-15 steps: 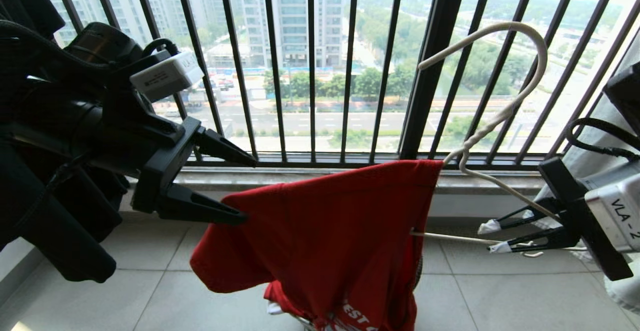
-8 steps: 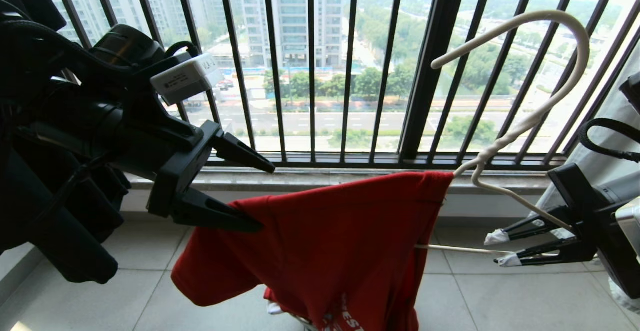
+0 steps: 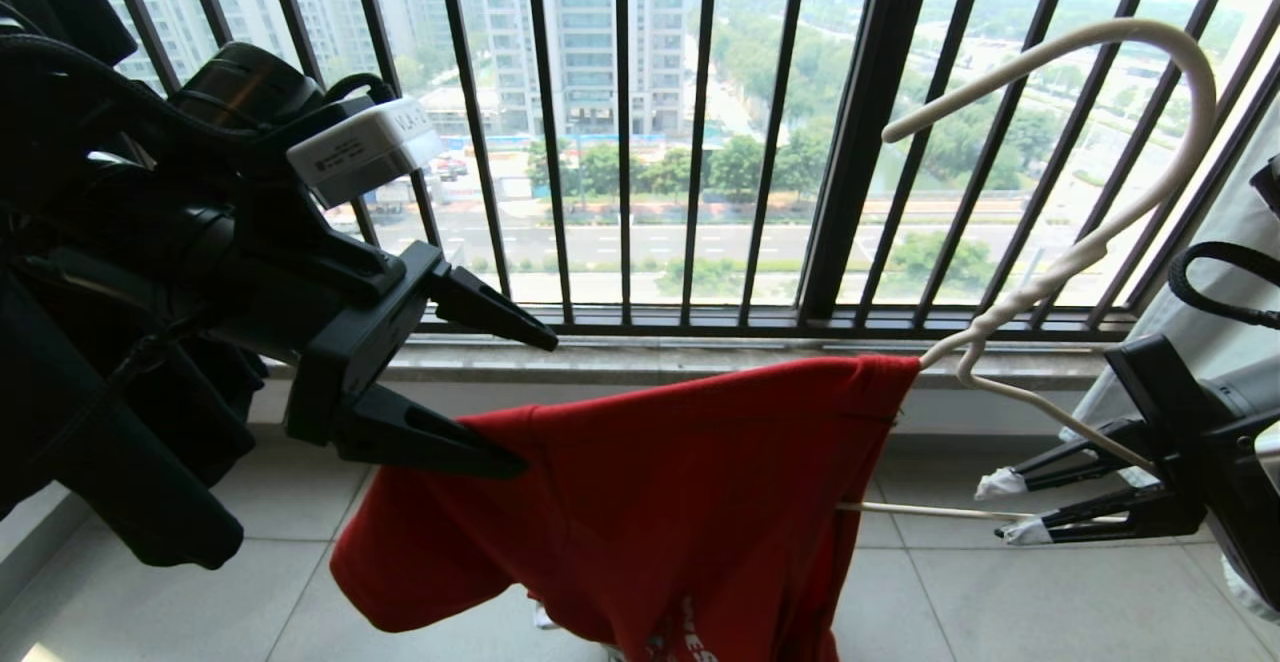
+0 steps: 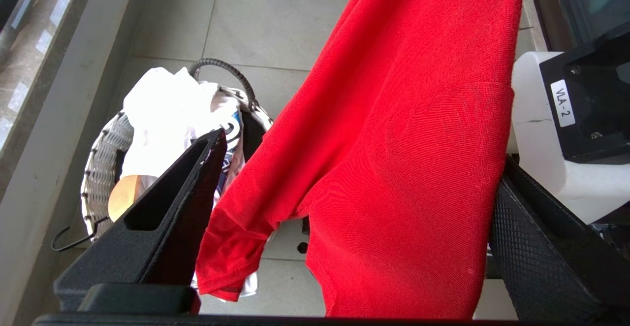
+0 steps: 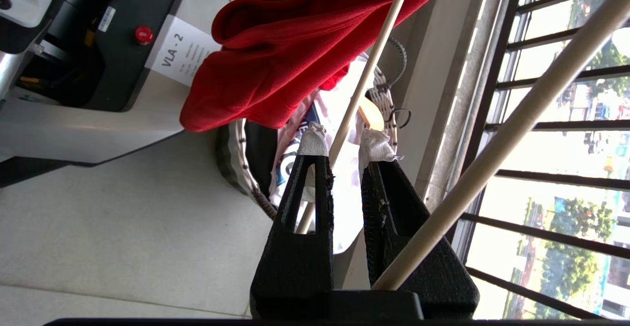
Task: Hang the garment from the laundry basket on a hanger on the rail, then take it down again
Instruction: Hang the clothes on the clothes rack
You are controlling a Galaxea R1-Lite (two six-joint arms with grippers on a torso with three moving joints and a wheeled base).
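The garment (image 3: 650, 502), a red T-shirt, is draped over the left arm of the off-white hanger (image 3: 1110, 30), whose hook points up before the window bars. My right gripper (image 3: 998, 510) is shut on the hanger's bare right end, its taped fingertips along the thin rods (image 5: 366, 77). At the shirt's left shoulder my left gripper (image 3: 540, 404) stands open, its lower finger against the cloth. The left wrist view shows red fabric (image 4: 403, 144) hanging between the wide fingers of the left gripper (image 4: 362, 148). The laundry basket (image 4: 101, 168) sits on the floor below. The rail is out of view.
A white printed garment (image 4: 162, 114) and a tan wooden hanger (image 4: 120, 195) lie in the basket. The black shapes at the far left are parts of my left arm. Dark window bars (image 3: 860, 142) and a stone sill close off the front. My base (image 5: 98, 119) stands beside the basket.
The hanger has shifted right with its hook rising, and the shirt's collar went with it. The loose left sleeve has sagged lower. My left gripper has moved slightly right, still open.
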